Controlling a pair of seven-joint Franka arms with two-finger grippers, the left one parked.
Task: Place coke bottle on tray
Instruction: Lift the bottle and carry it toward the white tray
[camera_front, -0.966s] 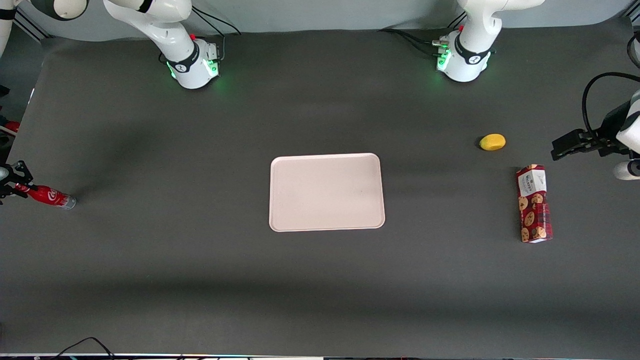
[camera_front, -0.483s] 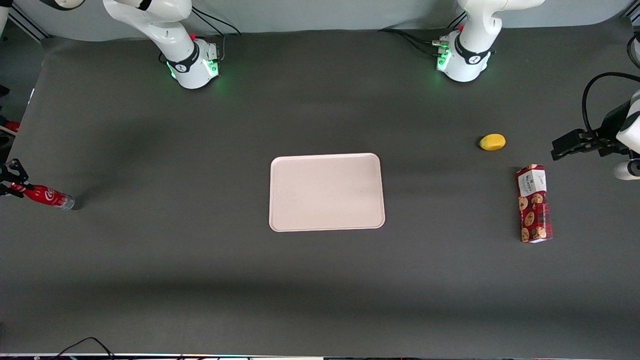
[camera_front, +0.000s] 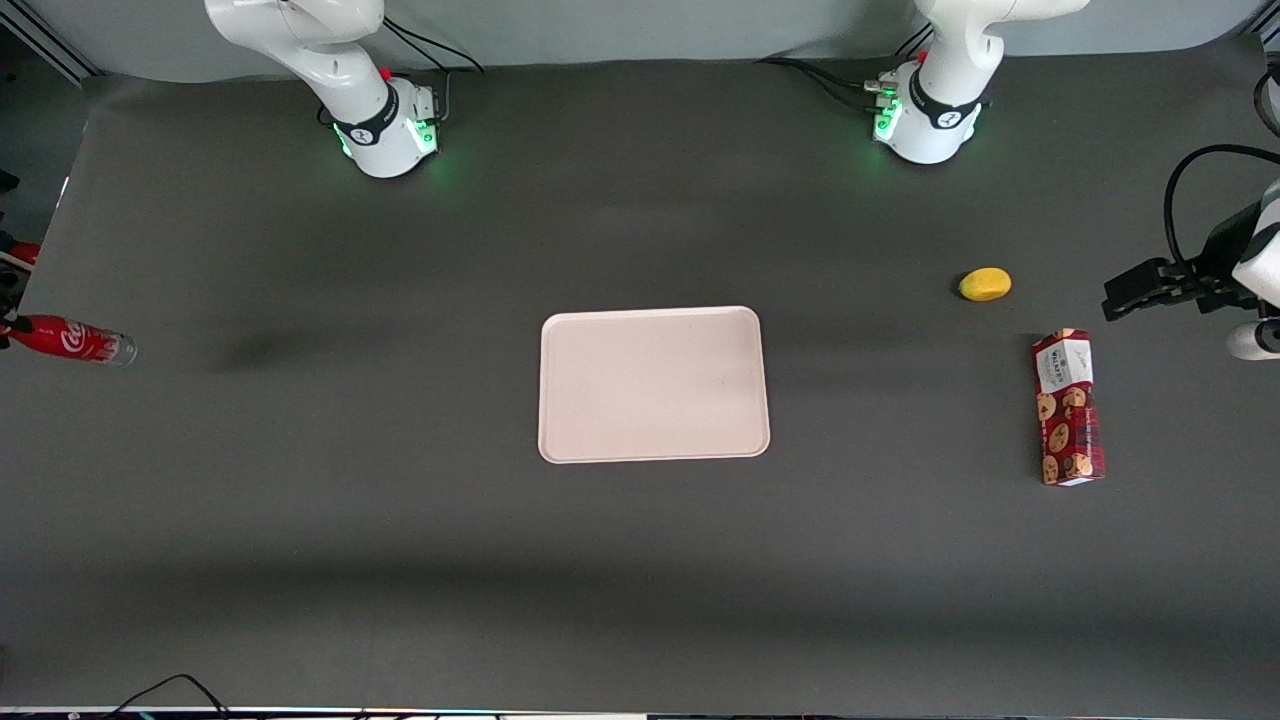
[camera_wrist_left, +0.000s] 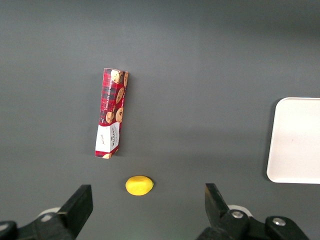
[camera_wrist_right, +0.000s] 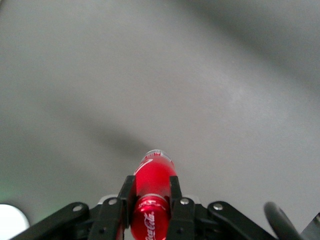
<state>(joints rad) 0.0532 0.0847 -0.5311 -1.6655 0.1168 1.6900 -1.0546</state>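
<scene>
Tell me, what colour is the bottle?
Red bottle, held in the gripper; right wrist view.

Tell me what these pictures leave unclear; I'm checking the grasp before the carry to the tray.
- Front view: the gripper is nearly all cut off by the frame edge; only the coke bottle sticks into view.
- Right wrist view: the fingers clamp the coke bottle, but its cap end is cut off by the frame edge.
- Right wrist view: the tray is out of frame.
- Left wrist view: the bottle and gripper are out of frame; the tray is partly cut off.
</scene>
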